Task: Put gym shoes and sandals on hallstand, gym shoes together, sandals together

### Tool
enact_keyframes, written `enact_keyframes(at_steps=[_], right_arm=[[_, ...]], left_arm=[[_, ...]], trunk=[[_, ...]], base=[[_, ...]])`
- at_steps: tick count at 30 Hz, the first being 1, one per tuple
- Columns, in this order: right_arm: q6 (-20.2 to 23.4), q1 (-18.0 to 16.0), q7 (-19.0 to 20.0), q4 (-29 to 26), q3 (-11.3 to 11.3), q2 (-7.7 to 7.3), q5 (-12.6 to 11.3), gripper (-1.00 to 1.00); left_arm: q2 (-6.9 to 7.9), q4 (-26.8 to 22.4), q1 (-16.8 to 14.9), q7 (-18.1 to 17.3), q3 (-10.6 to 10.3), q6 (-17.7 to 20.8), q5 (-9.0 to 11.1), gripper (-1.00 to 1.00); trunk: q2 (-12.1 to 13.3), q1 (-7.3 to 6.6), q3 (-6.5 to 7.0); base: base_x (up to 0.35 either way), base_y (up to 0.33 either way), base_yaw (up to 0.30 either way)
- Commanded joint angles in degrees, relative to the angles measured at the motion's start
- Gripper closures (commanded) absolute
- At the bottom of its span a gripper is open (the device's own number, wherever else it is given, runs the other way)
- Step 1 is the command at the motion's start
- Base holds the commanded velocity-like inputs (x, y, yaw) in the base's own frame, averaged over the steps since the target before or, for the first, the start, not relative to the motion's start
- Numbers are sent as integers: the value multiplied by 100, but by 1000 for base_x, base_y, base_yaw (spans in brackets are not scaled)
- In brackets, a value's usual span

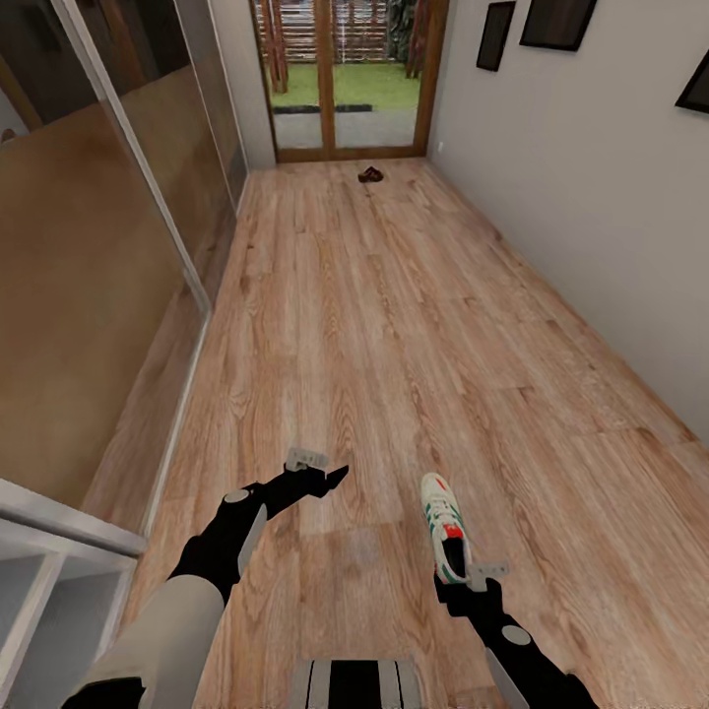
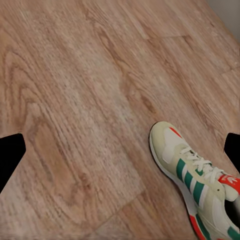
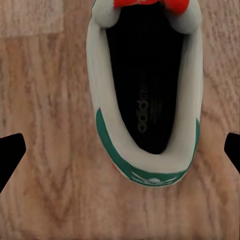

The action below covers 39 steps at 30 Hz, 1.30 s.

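One white lace-up gym shoe (image 1: 445,528) with green stripes and red-orange tongue lies on wood-plank floor (image 1: 394,325); right pincer (image 1: 489,581) hovers spread wide above its heel, left pincer (image 1: 330,478) wide, empty. One dark brown sandal pair (image 1: 371,175) lies far off.

A home corridor: plank floor (image 1: 394,325), framed pictures (image 1: 556,22), glazed garden door (image 1: 340,74).

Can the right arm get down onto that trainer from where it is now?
Probably yes. The right gripper hangs over the heel end of the gym shoe, jaws open to either side of the shoe's opening, with only bare corridor floor around it.
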Motion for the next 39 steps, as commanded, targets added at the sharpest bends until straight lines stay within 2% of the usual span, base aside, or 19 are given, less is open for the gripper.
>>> enact_keyframes(at_steps=[1,11,23,39], right_arm=[[-23,-3,2,4,36,-7,-61,-100],[-23,-2,2,2,36,-7,-65,-100],[-23,-3,2,2,31,-7,-63,-100],[-23,-3,1,2,27,-20,-57,-100]], left_arm=[[-8,-10,-1,-53,48,38,-51,-100],[16,-13,29,-54,48,38,-51,-100],[29,-16,40,-54,48,27,-51,-100],[39,-20,41,-52,48,21,-51,-100]], trunk=[[-3,1,-36],[-17,27,-349],[-17,27,-456],[-17,27,-465]], base=[[0,0,0],[0,0,0],[0,0,0],[37,0,0]])
